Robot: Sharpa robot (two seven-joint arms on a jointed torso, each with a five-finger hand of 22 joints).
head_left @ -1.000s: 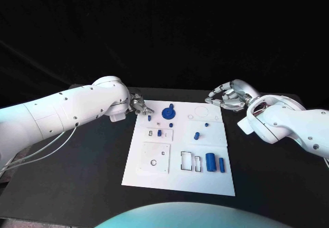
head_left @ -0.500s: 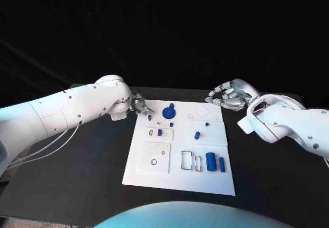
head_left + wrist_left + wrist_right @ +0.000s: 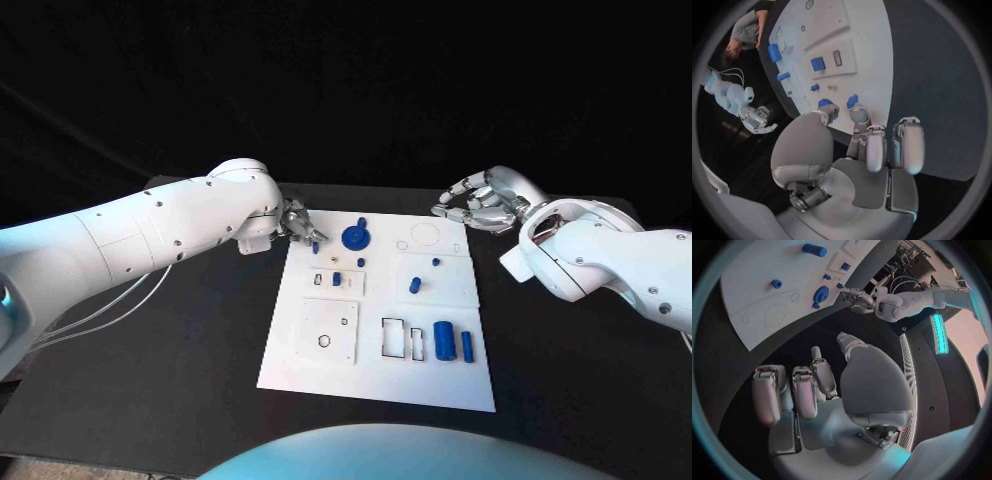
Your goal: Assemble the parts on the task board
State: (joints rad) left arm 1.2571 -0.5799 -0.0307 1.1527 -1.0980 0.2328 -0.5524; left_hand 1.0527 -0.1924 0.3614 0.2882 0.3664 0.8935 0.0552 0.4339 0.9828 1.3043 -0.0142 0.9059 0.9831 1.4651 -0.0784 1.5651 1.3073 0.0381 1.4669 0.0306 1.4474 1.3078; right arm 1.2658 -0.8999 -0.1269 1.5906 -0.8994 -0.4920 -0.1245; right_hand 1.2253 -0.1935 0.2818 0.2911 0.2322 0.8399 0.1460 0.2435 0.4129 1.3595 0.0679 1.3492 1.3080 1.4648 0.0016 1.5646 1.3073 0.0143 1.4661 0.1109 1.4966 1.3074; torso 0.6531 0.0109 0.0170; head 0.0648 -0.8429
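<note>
Task board (image 3: 378, 372) lies before you, blue parts (image 3: 444, 342) scattered across it. Your left hand (image 3: 299, 226) hovers above a small blue part (image 3: 315, 244) at the board's far corner; your right hand (image 3: 480, 208) hovers empty, fingers loosely curled.

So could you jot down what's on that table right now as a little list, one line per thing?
Surface: black table
Board: white rectangular task board lying flat mid-table
Parts: small blue plastic pieces; a round blue disc near the far edge, a blue cylinder near the front
Left hand: fingers at the board's far left corner, by a small blue peg
Right hand: curled, empty, beyond the board's far right corner
</note>
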